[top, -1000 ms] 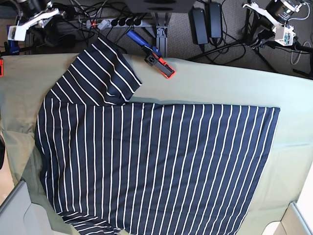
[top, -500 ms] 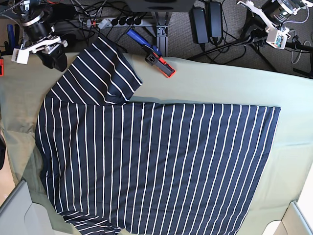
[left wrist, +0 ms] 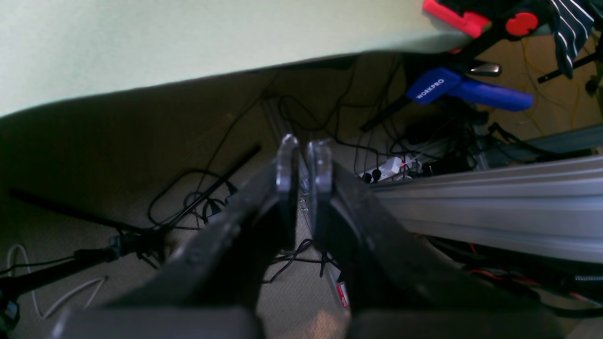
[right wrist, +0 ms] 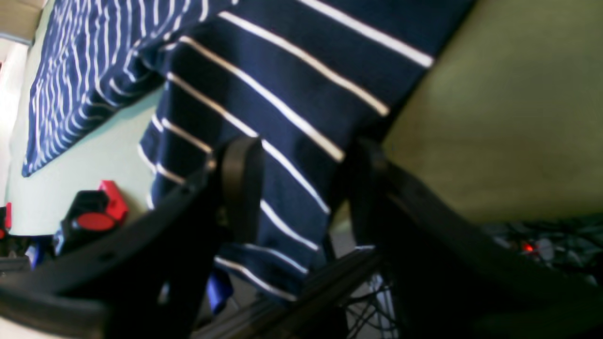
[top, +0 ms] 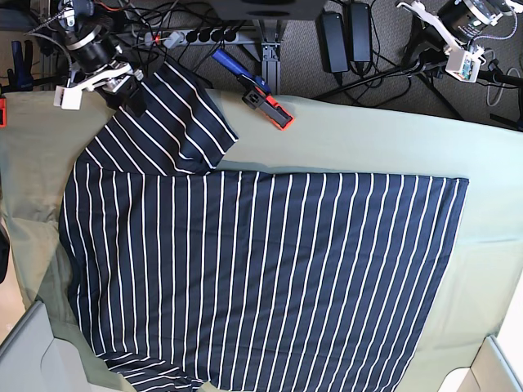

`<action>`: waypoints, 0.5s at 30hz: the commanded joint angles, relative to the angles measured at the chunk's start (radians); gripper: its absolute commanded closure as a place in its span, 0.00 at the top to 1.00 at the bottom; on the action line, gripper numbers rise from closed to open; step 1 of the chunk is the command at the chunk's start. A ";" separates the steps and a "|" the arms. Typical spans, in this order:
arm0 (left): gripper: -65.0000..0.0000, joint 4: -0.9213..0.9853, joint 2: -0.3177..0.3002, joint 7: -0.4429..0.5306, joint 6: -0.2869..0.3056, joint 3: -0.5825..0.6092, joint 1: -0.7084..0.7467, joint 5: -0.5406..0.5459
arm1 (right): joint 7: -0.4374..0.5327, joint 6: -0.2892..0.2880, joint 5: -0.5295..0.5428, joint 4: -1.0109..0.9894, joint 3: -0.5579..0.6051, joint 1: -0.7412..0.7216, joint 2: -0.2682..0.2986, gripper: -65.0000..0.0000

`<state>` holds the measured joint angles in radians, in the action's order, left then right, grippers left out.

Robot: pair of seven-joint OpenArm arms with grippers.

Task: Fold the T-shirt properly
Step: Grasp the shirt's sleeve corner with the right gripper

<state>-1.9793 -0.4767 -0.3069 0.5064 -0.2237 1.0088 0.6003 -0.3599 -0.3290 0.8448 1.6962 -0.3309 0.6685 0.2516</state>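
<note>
The navy white-striped T-shirt [top: 261,278] lies spread flat on the olive table cloth [top: 368,139], with one sleeve [top: 172,122] reaching the back edge at upper left. My right gripper [top: 131,91] hovers open at that sleeve's outer corner. In the right wrist view its fingers [right wrist: 240,183] straddle the sleeve [right wrist: 282,94] where it hangs over the table edge, and the right gripper [right wrist: 304,188] grips nothing. My left gripper [left wrist: 301,155] is shut and empty, held off the table above the cabled floor. The left arm [top: 458,37] sits at the upper right.
An orange and blue clamp [top: 263,98] grips the table's back edge next to the sleeve, with the clamp's blue handle [left wrist: 466,89] in the left wrist view. A power strip [top: 196,37] and cables lie behind. Grey bins [top: 24,351] stand at the front corners.
My right arm has swung from the far left corner rightward onto the sleeve's corner, and its jaws have opened wider. The left arm and the shirt have stayed put.
</note>
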 commanded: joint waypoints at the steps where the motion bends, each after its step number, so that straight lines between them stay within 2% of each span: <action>1: 0.07 -0.016 -0.006 0.017 0.014 -0.007 0.014 0.014 | 0.012 0.001 0.003 0.014 0.000 0.000 -0.004 0.45; 6: 0.07 -0.016 -0.006 0.015 0.014 -0.007 0.014 0.017 | 0.012 0.001 0.000 0.014 0.000 -0.021 -0.050 0.45; 9: 0.07 -0.016 -0.006 0.010 0.014 -0.023 0.014 0.056 | 0.015 0.000 -0.002 0.014 0.000 -0.031 -0.067 0.43; 11: 0.07 -0.017 -0.006 0.010 0.014 -0.056 0.013 0.092 | 0.023 0.001 -0.022 0.014 0.000 -0.031 -0.076 0.28; 14: 0.07 -0.022 -0.014 0.010 0.014 -0.132 0.013 0.155 | 0.024 0.001 -0.050 0.014 0.000 -0.031 -0.083 0.01; 15: 0.07 -0.027 -0.021 0.010 0.014 -0.158 0.013 0.172 | 0.024 0.001 -0.064 0.014 0.000 -0.031 -0.083 0.00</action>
<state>-1.9865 -0.4858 -0.3172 0.5064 -0.3752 1.0088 0.7589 -0.3565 -0.3290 0.7738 1.6966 -0.3283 0.6342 0.1631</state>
